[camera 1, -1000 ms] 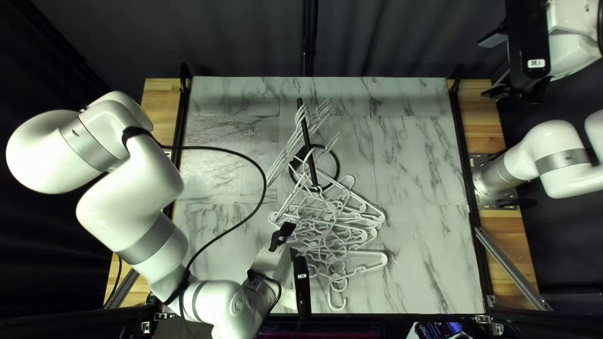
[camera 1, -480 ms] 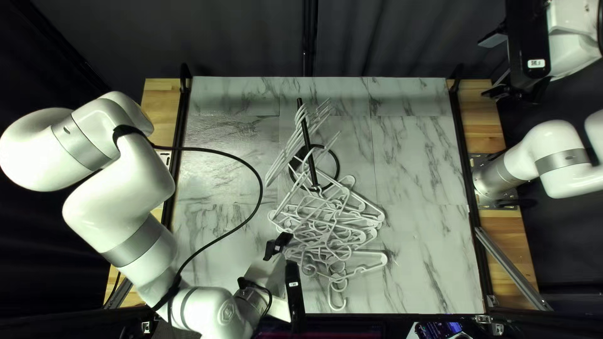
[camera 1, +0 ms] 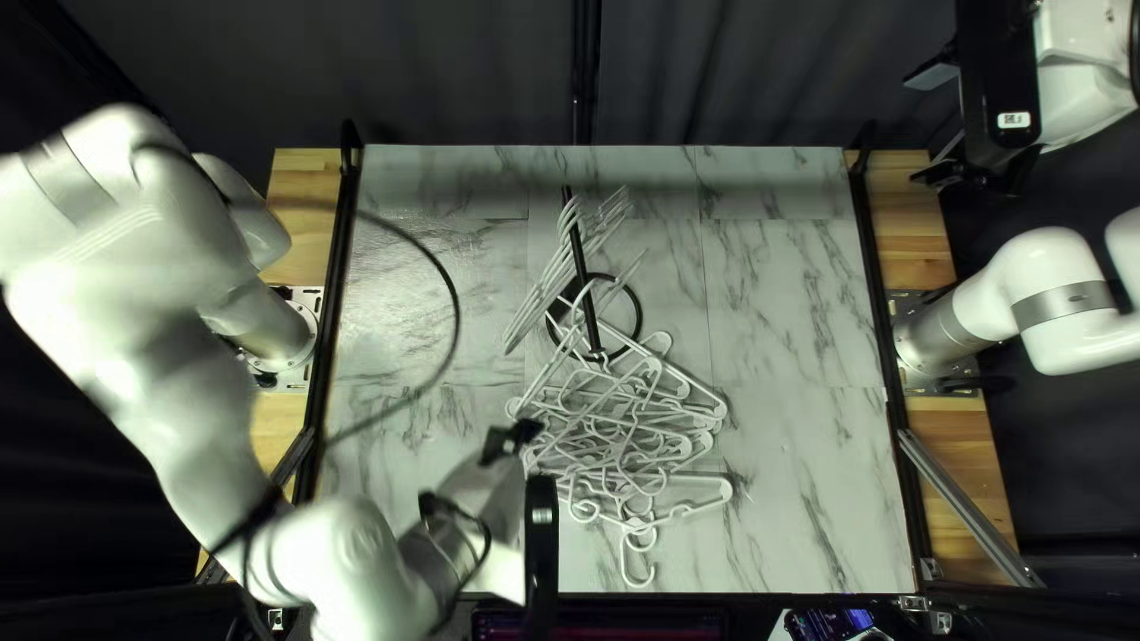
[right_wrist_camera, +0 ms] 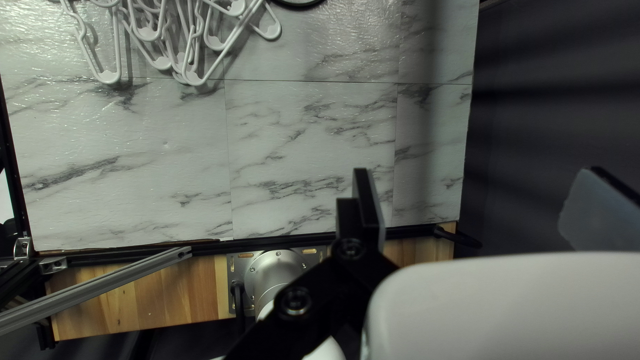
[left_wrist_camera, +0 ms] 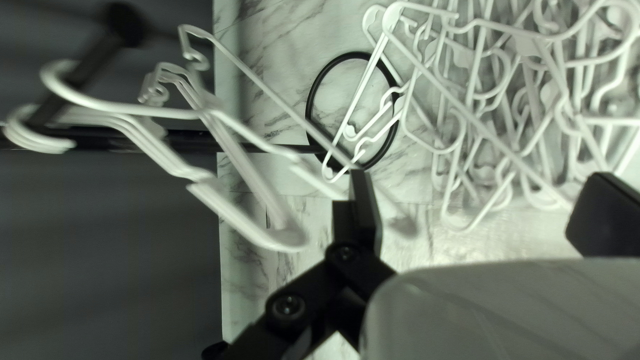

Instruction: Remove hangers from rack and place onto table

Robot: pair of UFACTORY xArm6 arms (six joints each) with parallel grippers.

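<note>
My black two-fingered left gripper [left_wrist_camera: 480, 175] and right gripper [right_wrist_camera: 477, 170] are gaping, jaws empty. White plastic hangers [left_wrist_camera: 230, 217] are hanging on the black metal rack [camera 1: 582, 267]; I'd be squaring up, pinching one cleanly.

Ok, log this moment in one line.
left hand: open | right hand: open | rack: several hangers hanging | table: tangled hanger pile | task: unfinished

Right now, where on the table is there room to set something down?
The widest bare stretch of table lies between the hanger pile and the right-hand black rail. Another lies between the rack with its hangers and the left-hand black rail. It's crowded around the rack, at the pile, and near left, where my left arm reaches over.
</note>
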